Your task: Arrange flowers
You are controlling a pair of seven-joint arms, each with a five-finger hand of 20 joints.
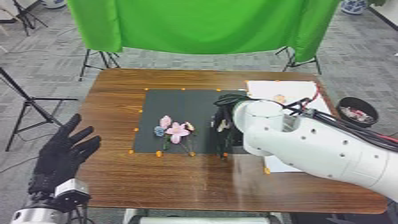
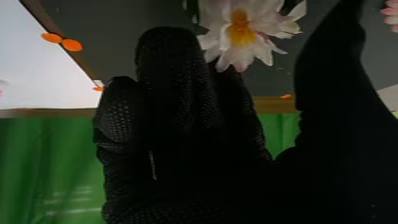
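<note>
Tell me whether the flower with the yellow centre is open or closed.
Open: in the right wrist view, the flower has its pale petals spread around its visible centre.

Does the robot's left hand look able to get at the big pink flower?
Probably yes: the left hand is open, with just the small blue flower close before the big pink flower, and the right hand is beyond both.

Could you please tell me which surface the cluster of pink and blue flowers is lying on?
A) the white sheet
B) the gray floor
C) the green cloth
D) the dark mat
D: the head view shows the pink flowers and the blue flower lying close together on the dark mat.
</note>
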